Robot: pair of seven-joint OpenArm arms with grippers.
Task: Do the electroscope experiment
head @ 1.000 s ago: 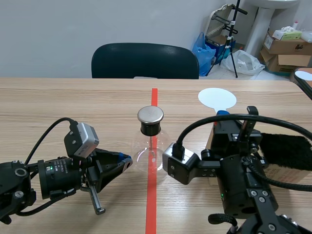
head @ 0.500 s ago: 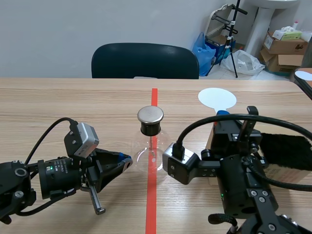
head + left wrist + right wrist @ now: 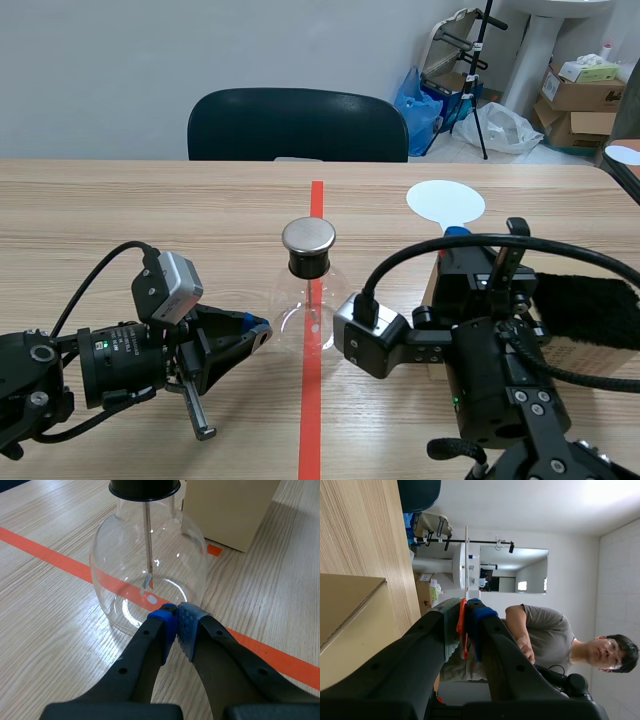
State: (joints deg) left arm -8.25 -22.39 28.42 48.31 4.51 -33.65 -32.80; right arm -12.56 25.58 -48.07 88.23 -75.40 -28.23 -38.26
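Electroscope flask [image 3: 306, 300] stands upright on the tabletop [image 3: 150, 210], over the orange-red tape line [image 3: 316, 200] — metal cap [image 3: 308, 236] on a black stopper, thin rod hanging inside the clear bulb. Left gripper [image 3: 176, 624] sits low, just at the bulb's base. Its fingers are together, blue pads meeting on nothing; contact with the glass cannot be told. Right gripper [image 3: 463, 617]: fingers clamped on the thin orange handle of the white disc paddle [image 3: 445, 202] — disc sits past the fingertips. Cardboard box [image 3: 230, 510] stands near the flask, under the right arm.
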